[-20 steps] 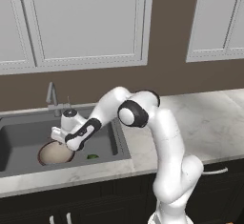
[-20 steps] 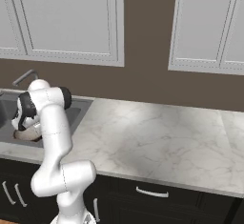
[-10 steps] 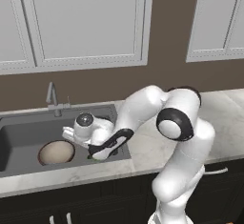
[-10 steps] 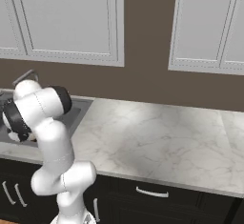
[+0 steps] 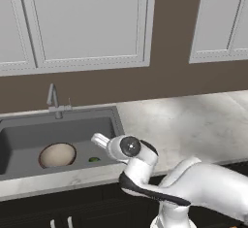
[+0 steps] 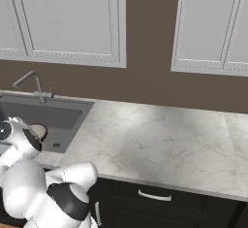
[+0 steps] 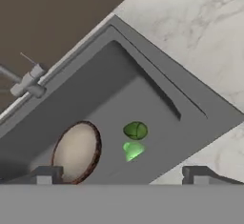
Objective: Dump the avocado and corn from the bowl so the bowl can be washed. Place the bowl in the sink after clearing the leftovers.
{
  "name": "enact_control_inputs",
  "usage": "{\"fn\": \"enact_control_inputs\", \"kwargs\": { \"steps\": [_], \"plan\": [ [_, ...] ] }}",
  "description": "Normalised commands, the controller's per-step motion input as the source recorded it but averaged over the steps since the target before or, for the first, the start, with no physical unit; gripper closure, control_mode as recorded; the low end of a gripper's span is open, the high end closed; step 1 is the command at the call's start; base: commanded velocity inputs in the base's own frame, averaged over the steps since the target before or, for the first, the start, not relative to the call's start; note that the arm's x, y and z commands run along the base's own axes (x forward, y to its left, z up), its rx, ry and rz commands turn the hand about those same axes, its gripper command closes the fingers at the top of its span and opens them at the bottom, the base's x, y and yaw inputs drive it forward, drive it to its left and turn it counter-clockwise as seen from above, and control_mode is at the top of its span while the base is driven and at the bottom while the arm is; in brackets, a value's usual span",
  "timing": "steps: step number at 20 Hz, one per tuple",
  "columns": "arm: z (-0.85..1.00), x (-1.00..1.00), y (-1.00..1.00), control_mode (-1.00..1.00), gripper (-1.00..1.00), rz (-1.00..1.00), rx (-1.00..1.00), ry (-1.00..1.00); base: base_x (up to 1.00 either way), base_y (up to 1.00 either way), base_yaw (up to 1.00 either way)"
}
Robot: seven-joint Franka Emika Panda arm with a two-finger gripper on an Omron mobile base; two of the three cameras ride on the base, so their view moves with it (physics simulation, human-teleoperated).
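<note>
Gripper [image 7: 121, 175] hangs above the sink [image 7: 157, 94], fingers spread wide and holding nothing. Bowl [image 7: 76, 151] rests upright on the sink floor, apparently cleared. A green piece [image 7: 135, 130] lies just beside it. Judged from this, placement appears complete; the corn cannot be identified.

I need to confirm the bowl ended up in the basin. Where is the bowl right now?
The bowl sits upright on the floor of the sink, left of a small green piece and below the faucet in the left base view.
</note>
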Motion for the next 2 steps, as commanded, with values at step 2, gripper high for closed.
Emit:
{"fn": "enact_control_inputs", "kwargs": {
  "steps": [2],
  "plan": [
    [1.0, -0.77, -0.83, -1.0, -1.0, -0.15, 0.07, -0.14, 0.0, 0.0, 0.0]
  ]
}}
